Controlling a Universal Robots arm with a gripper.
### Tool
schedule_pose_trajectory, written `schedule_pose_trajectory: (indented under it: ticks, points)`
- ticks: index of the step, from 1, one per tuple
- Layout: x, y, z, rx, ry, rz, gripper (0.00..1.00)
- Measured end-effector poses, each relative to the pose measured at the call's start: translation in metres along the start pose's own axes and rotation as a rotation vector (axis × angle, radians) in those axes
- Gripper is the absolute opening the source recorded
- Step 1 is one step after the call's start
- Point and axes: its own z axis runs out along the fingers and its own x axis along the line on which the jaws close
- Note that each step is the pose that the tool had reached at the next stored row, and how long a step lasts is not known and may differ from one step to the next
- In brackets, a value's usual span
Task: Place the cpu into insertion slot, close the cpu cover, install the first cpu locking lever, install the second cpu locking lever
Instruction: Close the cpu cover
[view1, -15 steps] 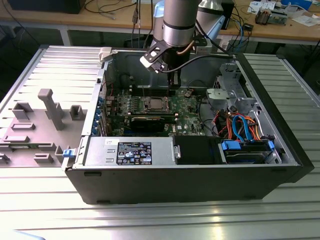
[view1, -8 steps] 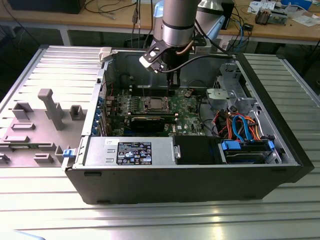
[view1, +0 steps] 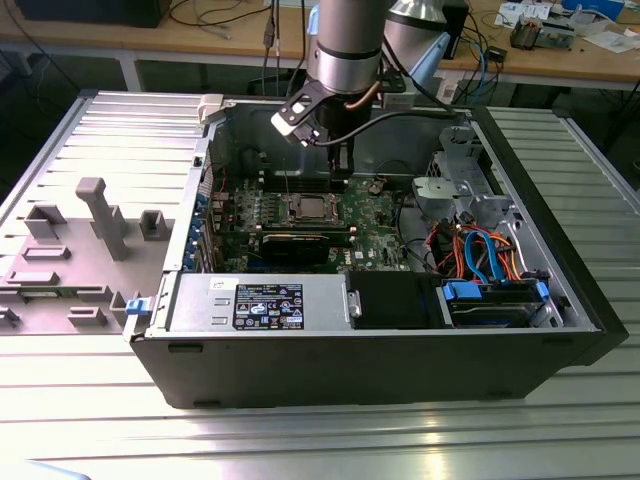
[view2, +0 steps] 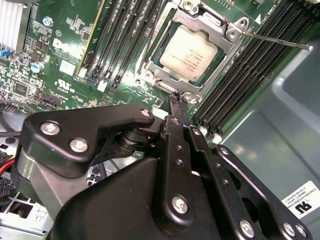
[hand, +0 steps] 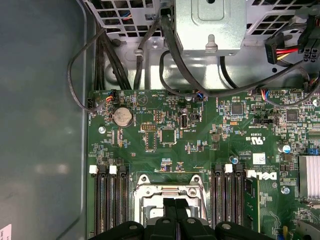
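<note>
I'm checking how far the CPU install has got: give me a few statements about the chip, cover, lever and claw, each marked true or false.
1. The cpu sits in the insertion slot. True.
2. The cpu cover stands raised open. False: it lies flat, framing the chip.
3. The claw grips the cpu. False: its tips are at the slot's edge, beside the cover.
4. A thin locking lever sticks out sideways past the memory slots. True.
</note>
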Motion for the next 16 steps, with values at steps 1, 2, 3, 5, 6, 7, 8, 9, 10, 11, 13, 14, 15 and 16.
schedule_pose_trajectory:
  ticks: [1, 2, 3, 5, 6, 7, 8, 9, 10, 11, 13, 14, 15, 16]
  points:
    - [0.0000, -0.0007, 0.0000, 0.0001, 0.0000, 0.000, 0.11]
    - [0.0000, -0.0013, 0.0000, 0.0001, 0.0000, 0.000, 0.11]
    - [0.0000, -0.0016, 0.0000, 0.0001, 0.0000, 0.000, 0.11]
    - [0.0000, -0.0020, 0.0000, 0.0001, 0.0000, 0.000, 0.11]
    - [0.0000, -0.0023, 0.0000, 0.0000, 0.0000, 0.000, 0.11]
    - [0.0000, -0.0024, 0.0000, 0.0001, -0.0001, 0.000, 0.11]
    - [0.0000, -0.0024, 0.0000, 0.0001, -0.0001, 0.000, 0.11]
    - [0.0000, -0.0024, 0.0000, 0.0001, -0.0001, 0.000, 0.11]
    - [0.0000, -0.0024, 0.0000, 0.0001, 0.0000, 0.000, 0.11]
    - [0.0000, -0.0025, 0.0000, 0.0001, 0.0000, 0.000, 0.11]
    - [0.0000, -0.0025, 0.0000, 0.0001, 0.0000, 0.000, 0.11]
    - [0.0000, -0.0025, 0.0000, 0.0000, 0.0000, 0.000, 0.11]
    - [0.0000, -0.0025, 0.0000, 0.0001, 0.0000, 0.000, 0.11]
    - [0.0000, -0.0026, 0.0000, 0.0001, -0.0001, 0.000, 0.11]
